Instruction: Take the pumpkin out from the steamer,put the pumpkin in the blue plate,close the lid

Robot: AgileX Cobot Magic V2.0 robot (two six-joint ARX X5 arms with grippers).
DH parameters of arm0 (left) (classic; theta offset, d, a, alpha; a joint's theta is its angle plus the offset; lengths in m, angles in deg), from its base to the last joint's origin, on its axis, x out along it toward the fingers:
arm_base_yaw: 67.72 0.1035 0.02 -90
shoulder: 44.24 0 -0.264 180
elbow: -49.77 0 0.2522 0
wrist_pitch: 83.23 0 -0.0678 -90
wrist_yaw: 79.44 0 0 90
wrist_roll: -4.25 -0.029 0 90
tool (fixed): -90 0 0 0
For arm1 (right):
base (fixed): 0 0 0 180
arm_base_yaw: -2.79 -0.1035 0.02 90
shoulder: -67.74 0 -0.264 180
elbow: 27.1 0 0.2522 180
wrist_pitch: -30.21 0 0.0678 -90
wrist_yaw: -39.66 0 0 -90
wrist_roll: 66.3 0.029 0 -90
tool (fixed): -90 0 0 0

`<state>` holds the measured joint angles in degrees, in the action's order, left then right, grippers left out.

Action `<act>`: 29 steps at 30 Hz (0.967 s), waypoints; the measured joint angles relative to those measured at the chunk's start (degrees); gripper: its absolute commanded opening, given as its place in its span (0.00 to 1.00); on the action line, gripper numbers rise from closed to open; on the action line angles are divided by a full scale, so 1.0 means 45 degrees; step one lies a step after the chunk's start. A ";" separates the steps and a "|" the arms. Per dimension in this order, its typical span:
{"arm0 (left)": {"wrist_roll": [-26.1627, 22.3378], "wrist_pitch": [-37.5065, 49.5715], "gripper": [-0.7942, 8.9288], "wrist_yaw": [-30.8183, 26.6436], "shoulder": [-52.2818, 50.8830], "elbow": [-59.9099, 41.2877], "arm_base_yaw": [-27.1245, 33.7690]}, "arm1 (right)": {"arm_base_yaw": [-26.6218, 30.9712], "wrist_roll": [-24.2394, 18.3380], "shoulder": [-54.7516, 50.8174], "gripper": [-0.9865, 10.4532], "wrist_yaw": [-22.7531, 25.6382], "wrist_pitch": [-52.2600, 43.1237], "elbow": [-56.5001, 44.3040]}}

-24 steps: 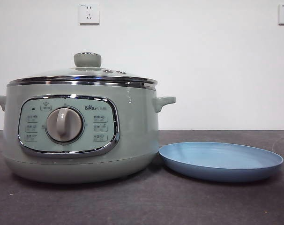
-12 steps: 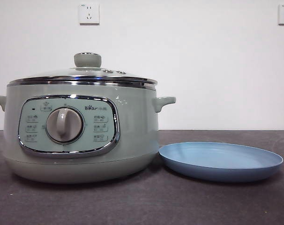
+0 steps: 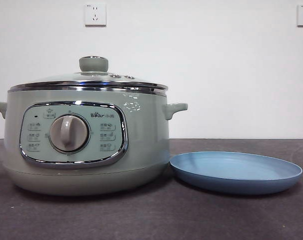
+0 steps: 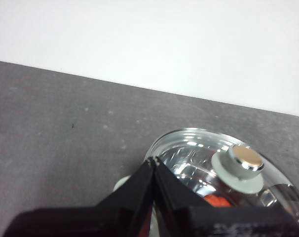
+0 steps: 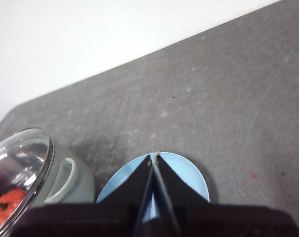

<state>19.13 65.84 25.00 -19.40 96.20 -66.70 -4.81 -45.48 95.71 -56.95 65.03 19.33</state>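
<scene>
Lid (image 3: 89, 80) sits on the steamer (image 3: 86, 145), untouched; left gripper (image 4: 153, 165), jaws pressed together above it, must spread for the knob (image 4: 244, 160).

The pumpkin (image 5: 5, 207) shows only as an orange patch under the lid (image 5: 18, 168), edge-cropped.

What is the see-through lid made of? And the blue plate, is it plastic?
The lid looks like clear glass with a shiny chrome rim: the orange pumpkin shows through it and it glints. Its knob looks like pale green plastic with a metal cap. The blue plate is dull and matte, probably plastic.
</scene>
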 measured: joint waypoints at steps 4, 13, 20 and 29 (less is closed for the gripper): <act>-0.0593 -0.0811 0.08 0.0612 0.1073 0.1292 0.0000 | 0.0000 -0.0986 0.1103 0.07 -0.0515 0.1195 0.1681; -0.1724 -0.2715 0.08 0.3308 0.3633 0.3813 0.0000 | 0.0000 -0.3317 0.3327 0.07 -0.2288 0.3599 0.5066; -0.1846 -0.2997 0.16 0.5017 0.4483 0.4231 -0.0015 | 0.0000 -0.4095 0.4158 0.29 -0.3191 0.4099 0.5819; -0.1511 -0.2705 0.44 0.5022 0.4605 0.4245 -0.0189 | 0.0000 -0.4056 0.4371 0.39 -0.3201 0.4158 0.5819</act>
<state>12.33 53.67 47.60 1.33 115.30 -67.56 -4.81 -63.73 115.38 -71.36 83.74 45.51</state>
